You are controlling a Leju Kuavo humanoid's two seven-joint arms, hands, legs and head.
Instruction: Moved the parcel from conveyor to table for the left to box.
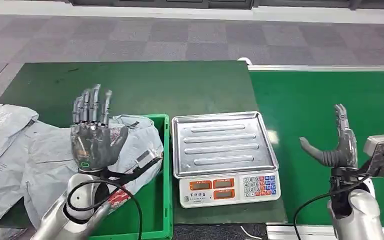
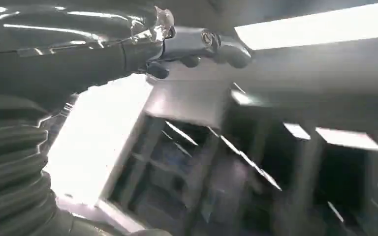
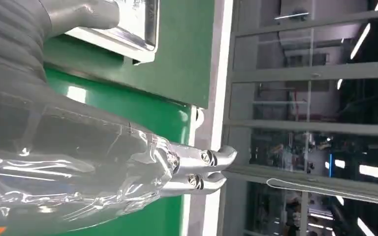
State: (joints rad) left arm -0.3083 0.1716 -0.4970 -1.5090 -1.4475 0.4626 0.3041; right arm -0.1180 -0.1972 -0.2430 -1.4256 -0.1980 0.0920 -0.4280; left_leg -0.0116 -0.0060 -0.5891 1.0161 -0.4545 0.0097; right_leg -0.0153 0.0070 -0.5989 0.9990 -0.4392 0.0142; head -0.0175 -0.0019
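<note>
A grey plastic-wrapped parcel (image 1: 137,145) lies in the green box (image 1: 165,200) at the table's left. My left hand (image 1: 94,132) is raised above it, fingers straight and pointing up, palm empty. Its fingers (image 2: 197,46) point at the ceiling in the left wrist view. My right hand (image 1: 339,145) stands upright over the green conveyor (image 1: 310,110), thumb out toward the scale, holding nothing. The right hand's fingers (image 3: 204,169) stretch out above the belt in the right wrist view.
A scale with a steel tray (image 1: 221,142) and keypad (image 1: 230,189) sits between the box and the conveyor. More grey parcels (image 1: 5,150) are heaped on the dark green table (image 1: 130,85) left of the box. Grey carpet lies beyond.
</note>
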